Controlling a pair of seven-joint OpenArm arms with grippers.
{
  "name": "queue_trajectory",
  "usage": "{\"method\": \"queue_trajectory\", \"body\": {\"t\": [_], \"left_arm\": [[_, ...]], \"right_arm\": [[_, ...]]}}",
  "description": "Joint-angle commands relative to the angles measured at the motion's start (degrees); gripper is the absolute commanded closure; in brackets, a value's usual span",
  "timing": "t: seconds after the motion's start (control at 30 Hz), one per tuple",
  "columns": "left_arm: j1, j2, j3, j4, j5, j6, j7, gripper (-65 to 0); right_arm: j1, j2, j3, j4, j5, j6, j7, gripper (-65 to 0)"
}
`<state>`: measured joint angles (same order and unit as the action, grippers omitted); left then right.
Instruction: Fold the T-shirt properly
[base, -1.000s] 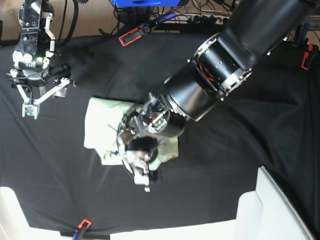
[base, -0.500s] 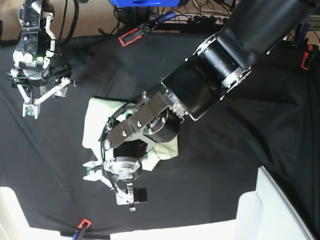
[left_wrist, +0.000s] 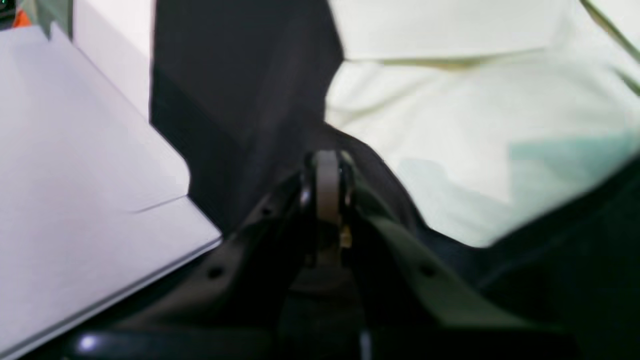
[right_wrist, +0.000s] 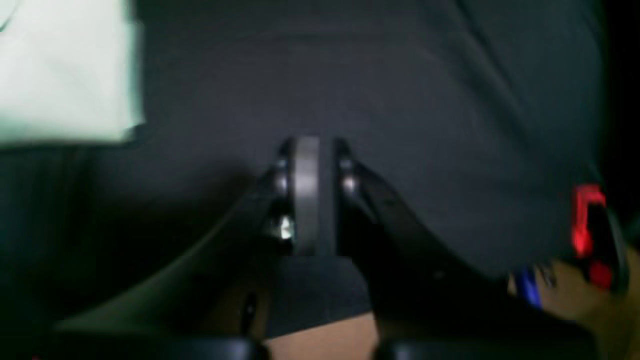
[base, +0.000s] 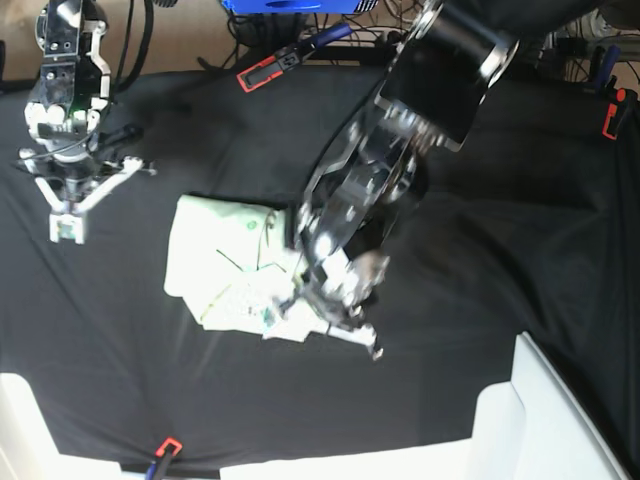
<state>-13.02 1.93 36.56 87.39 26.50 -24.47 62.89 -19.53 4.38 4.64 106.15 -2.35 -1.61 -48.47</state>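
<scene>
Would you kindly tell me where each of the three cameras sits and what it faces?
Base: overhead, looking down on the black cloth, the T-shirt and both arms.
Left wrist: behind the shut left pincer, facing the T-shirt and a white box.
Right wrist: behind the closing right pincer, facing mostly black cloth.
Shared: all three views show the T-shirt on the cloth.

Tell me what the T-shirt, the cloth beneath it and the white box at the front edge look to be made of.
T-shirt: soft matte pale mint fabric, probably cotton; it creases and lies in limp folded layers.
Black cloth: matte woven textile, judging by its wrinkles and lack of shine.
White box: stiff smooth sheet with straight edges and flaps, likely cardboard or plastic board.
</scene>
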Motion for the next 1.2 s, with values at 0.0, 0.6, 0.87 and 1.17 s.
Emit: {"method": "queue_trajectory", "body": {"t": [0.0, 0.6, 0.87, 1.17], "left_arm": [[-0.21, 0.13, 0.06, 2.23, 0.27, 0.25, -1.93, 0.0], [16.4, -11.47, -14.27, 15.07, 0.27, 0.34, -19.6, 0.0], [33.37, -15.17, -31.5, 19.9, 0.27, 0.34, -37.79, 0.0], [47.43, -15.87, -44.78, 23.95, 0.71, 0.34, -41.49, 0.0]], "right_arm": [[0.32, 0.15, 0.06, 1.06, -0.16, 2.71, 0.95, -5.4], [-10.84, -2.4, 7.36, 6.6, -0.07, 32.95, 26.62, -0.3], [-15.15, -2.58, 19.49, 6.86, -0.07, 33.21, 26.8, -0.1], [-27.28, -6.36, 27.14, 7.04, -0.07, 33.21, 26.18, -0.1]]}}
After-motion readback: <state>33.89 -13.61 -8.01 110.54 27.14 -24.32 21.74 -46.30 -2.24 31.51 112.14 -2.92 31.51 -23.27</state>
